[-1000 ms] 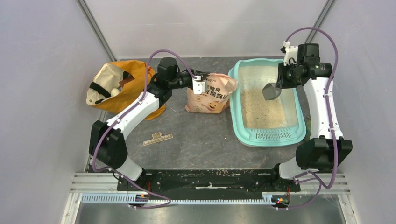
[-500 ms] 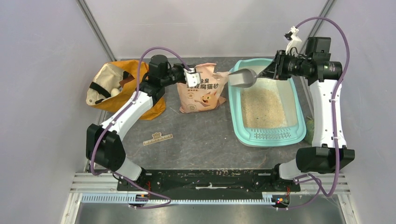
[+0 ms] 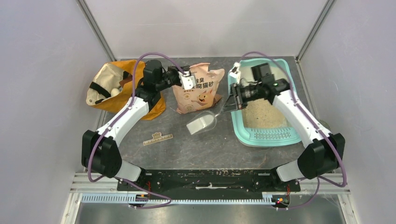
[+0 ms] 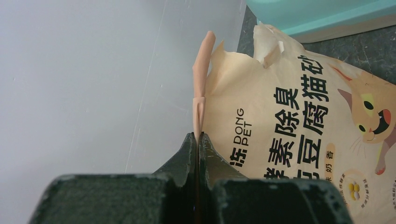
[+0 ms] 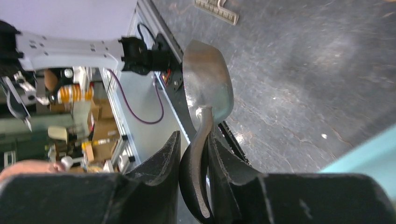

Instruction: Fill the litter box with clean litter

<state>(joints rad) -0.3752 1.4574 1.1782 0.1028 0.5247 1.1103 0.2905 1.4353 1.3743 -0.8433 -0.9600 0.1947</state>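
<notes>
Beside the litter box [image 3: 273, 136], right claw [image 3: 232, 100] pinches the scoop [image 3: 201, 123]; left claw [image 3: 188, 80] pinches the pouch [image 3: 198, 93].

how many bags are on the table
2: the orange fabric bag at the far left, and the pink litter pouch mid-table, its top edge pinched by the left gripper.

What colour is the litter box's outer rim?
Teal-green; the litter box rim shows best in the top external view.

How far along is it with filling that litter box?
Partway. The litter box already holds a layer of clean litter. Now the left gripper pinches the litter pouch top, and the right gripper holds the metal scoop over the table. More scoops may follow.
</notes>
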